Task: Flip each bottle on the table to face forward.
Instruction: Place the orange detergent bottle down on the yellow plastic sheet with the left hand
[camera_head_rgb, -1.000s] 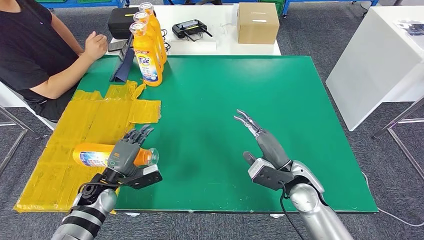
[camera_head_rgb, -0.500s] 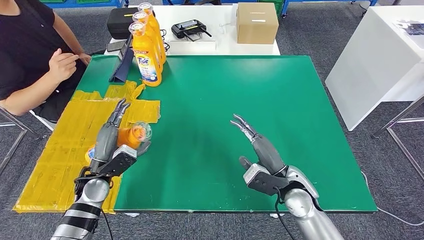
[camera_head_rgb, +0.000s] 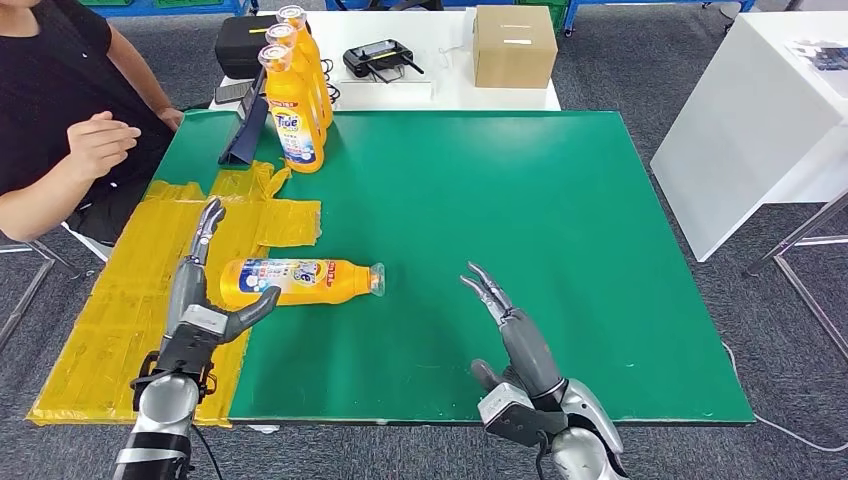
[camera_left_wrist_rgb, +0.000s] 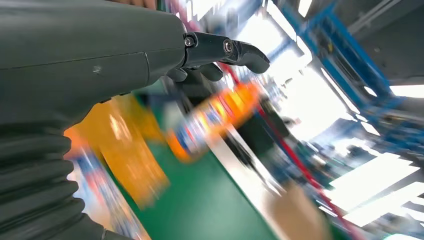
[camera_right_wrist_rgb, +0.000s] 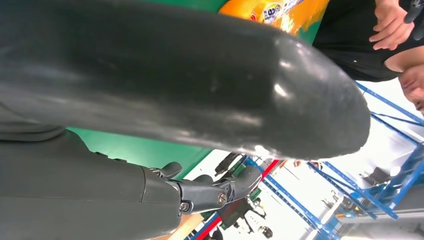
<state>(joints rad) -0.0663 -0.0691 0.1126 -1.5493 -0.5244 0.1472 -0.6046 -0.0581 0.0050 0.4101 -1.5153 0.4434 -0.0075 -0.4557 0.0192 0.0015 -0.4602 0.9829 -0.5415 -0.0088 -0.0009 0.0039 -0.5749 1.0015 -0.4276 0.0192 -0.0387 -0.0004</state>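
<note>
**Bottle lies on its side on the green table, neither hand grasping it**

The bottle (camera_head_rgb: 300, 281), orange with a blue and white label, lies flat on the green table (camera_head_rgb: 520, 190). Its clear cap end points toward the table's middle, and its base rests at the edge of the yellow taped patch (camera_head_rgb: 130, 300) on the robot's left. The label faces up in the head view.

The left hand (camera_head_rgb: 200, 290) is raised well above the table, fingers stretched straight toward the far side of the table and the thumb angled out toward the bottle. It grasps nothing; whether the thumb tip touches the bottle cannot be told. The left wrist view is heavily blurred.

The right hand (camera_head_rgb: 515, 335) hovers over bare green surface near the front edge, well apart from the bottle, fingers extended and slightly spread, holding nothing.

At the far left corner of the table, three upright orange bottles (camera_head_rgb: 293, 105) stand in a close row, the nearest showing its label. A dark tablet stand (camera_head_rgb: 243, 135) leans next to them. A person in a black shirt (camera_head_rgb: 50, 90) sits at the left side, one hand (camera_head_rgb: 100, 140) raised off the table. Behind the green table, a white table carries a cardboard box (camera_head_rgb: 515, 45) and a black case (camera_head_rgb: 243, 45).
</note>
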